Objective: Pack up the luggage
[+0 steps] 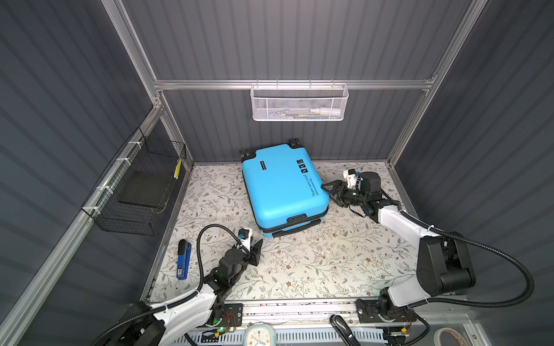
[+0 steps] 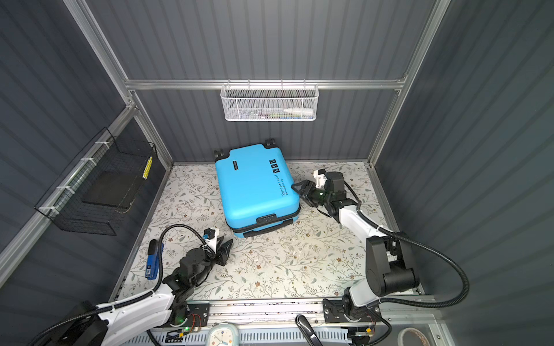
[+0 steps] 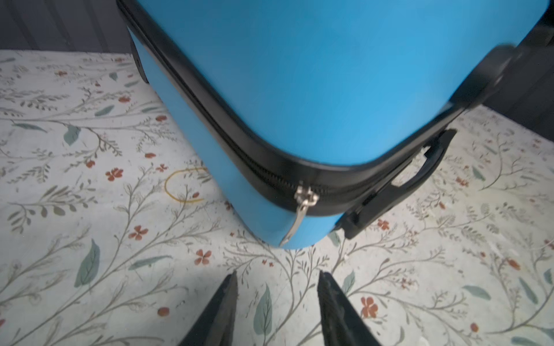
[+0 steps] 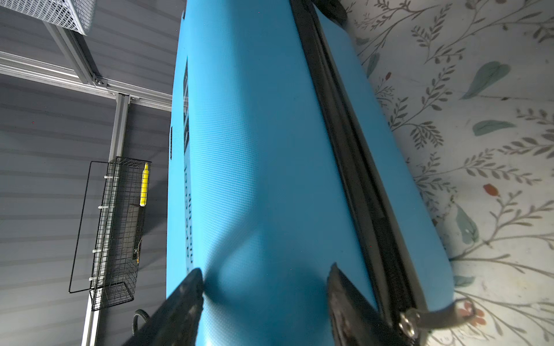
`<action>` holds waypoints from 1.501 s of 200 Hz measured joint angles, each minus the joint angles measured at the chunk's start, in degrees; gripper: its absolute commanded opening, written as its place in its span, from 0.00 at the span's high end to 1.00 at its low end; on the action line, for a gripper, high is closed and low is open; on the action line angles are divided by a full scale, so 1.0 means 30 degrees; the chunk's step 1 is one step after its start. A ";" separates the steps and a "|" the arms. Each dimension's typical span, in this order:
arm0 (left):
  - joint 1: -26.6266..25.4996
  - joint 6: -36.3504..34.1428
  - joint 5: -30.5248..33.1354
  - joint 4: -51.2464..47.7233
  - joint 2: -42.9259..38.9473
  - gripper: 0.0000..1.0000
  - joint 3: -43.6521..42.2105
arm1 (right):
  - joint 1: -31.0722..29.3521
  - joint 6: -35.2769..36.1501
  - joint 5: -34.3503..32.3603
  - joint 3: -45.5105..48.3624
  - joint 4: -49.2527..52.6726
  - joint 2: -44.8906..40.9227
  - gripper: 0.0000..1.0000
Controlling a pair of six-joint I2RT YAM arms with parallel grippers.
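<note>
The luggage (image 1: 281,185) (image 2: 254,185) is a bright blue hard-shell suitcase. It lies flat and closed at the back middle of the floral table, wheels toward the rear wall. A silver zipper pull (image 3: 301,209) hangs at its near corner. My left gripper (image 1: 259,243) (image 2: 228,243) (image 3: 277,274) is open a short way in front of that corner, with only tabletop between its fingers. My right gripper (image 1: 326,190) (image 2: 296,189) (image 4: 266,269) is at the luggage's (image 4: 254,149) right side, fingers spread wide over the upper shell's edge. A second zipper pull (image 4: 412,320) sits beside it.
A white mesh basket (image 1: 299,104) holding small items hangs on the back wall. A black wire basket (image 1: 141,185) hangs on the left wall. A blue and black tool (image 1: 183,259) lies on the table at left. A yellow rubber band (image 3: 180,185) lies beside the luggage. A clock (image 1: 260,335) stands at the front edge.
</note>
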State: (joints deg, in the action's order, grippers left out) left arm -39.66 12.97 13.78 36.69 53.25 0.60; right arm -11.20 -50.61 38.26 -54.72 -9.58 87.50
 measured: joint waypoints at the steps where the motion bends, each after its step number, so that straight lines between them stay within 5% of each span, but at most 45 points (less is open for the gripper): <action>1: 0.0000 -0.0022 -0.0022 0.0051 0.0087 0.54 0.0000 | 0.0007 0.0000 0.0000 0.0007 -0.0007 -0.0007 0.35; 118: 0.0051 -0.1843 -0.1122 0.2688 0.2769 0.63 0.0809 | 0.0007 -0.0197 0.0080 0.0036 -0.0612 0.0284 0.36; 211: 0.2514 -0.2135 -0.3483 0.4211 0.4634 0.69 0.1362 | 0.0022 -0.0284 0.0124 0.0102 -0.0874 0.0342 0.36; 300: 0.2630 -0.2106 -0.5107 0.4539 0.5144 0.80 0.1472 | 0.0022 -0.0342 0.0124 0.0102 -0.0940 0.0372 0.36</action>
State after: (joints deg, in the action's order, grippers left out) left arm -31.77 6.66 -1.54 50.30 68.69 5.02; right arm -11.14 -51.64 38.63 -54.41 -12.40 88.62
